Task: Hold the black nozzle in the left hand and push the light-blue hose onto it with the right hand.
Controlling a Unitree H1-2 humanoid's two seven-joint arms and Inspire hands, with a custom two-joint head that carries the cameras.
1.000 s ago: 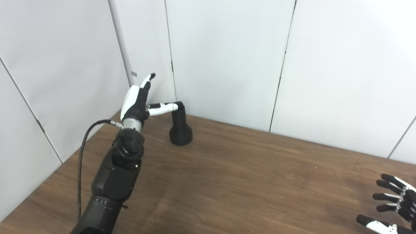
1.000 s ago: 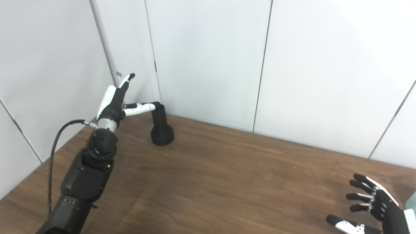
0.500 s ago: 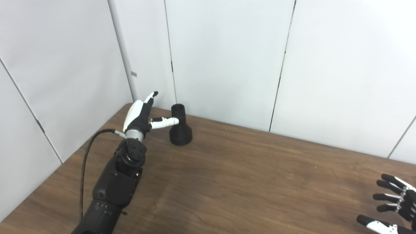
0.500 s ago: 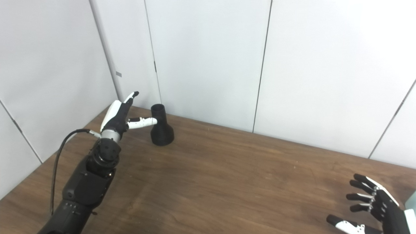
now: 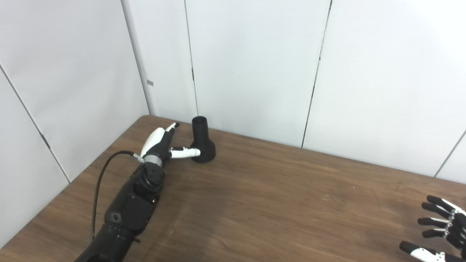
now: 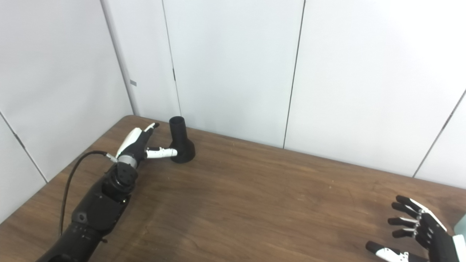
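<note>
At the far left corner of the bench (image 5: 276,196), the left hand (image 5: 160,140) lies low with its fingers spread and nothing in its grasp, the thumb reaching to the flared base of the black nozzle (image 5: 202,142). The nozzle stands upright, narrow neck up, close to the white wall panels (image 5: 255,62). Well apart, at the bench's near right corner, the right hand (image 6: 424,229) waits with fingers apart, holding nothing.

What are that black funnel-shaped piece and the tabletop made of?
The black nozzle looks like matte plastic, perhaps 3D-printed: dull, even black with no glints. The table shows brown wood grain with a soft sheen; whether it is solid wood or laminate cannot be told.
</note>
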